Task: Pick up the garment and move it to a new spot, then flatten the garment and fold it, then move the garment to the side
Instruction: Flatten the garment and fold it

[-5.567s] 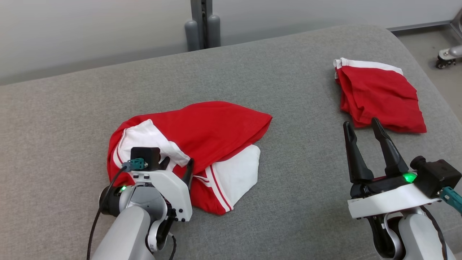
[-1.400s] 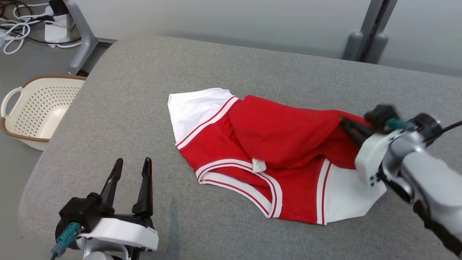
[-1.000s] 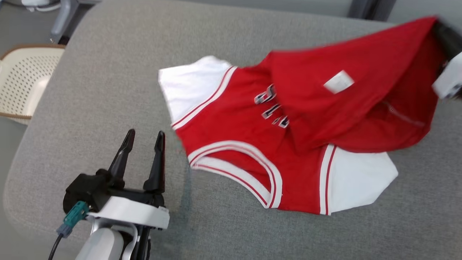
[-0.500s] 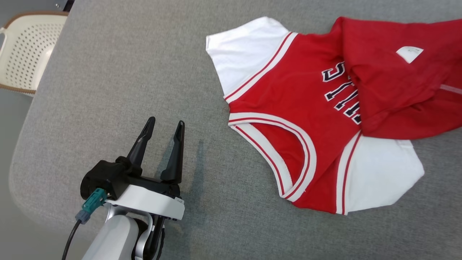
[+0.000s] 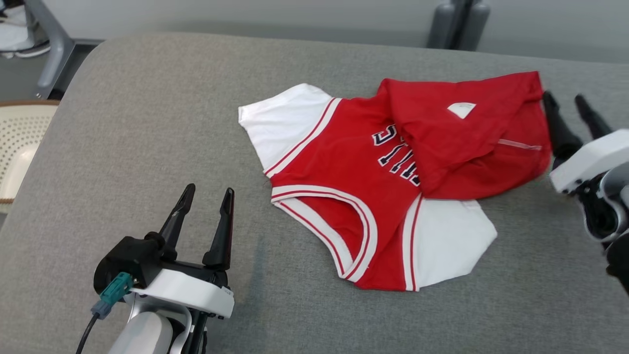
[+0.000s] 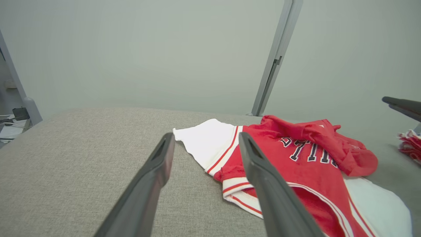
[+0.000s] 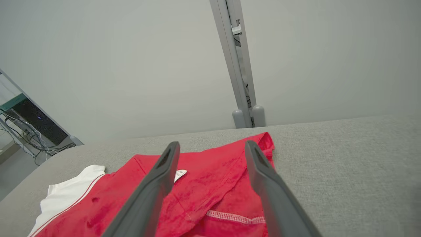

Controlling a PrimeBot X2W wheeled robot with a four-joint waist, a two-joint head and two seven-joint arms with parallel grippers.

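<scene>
Head view, left gripper [image 5: 209, 189]: fingers spread, empty, hovering over the near-left of the grey cushion [image 5: 147, 123].
Mid-cushion, jersey [image 5: 344, 196]: red-and-white, hem flopped over its lettering.
Far right, right gripper [image 5: 564, 97]: fingers apart, holding nothing, at the jersey's edge.

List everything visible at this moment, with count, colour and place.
jersey: one, red with white sleeves, mid-table, hem flopped over its lettering.
table: one, grey fabric, bearing the jersey.
basket: one, cream, brown rim, off the table's left edge.
post: one, grey, behind the far edge.
second cloth: one, red and white, right edge of left wrist view.
left claw: one, dark, open, over bare table, left of the jersey.
right claw: one, dark, open, at the jersey's right edge.
</scene>
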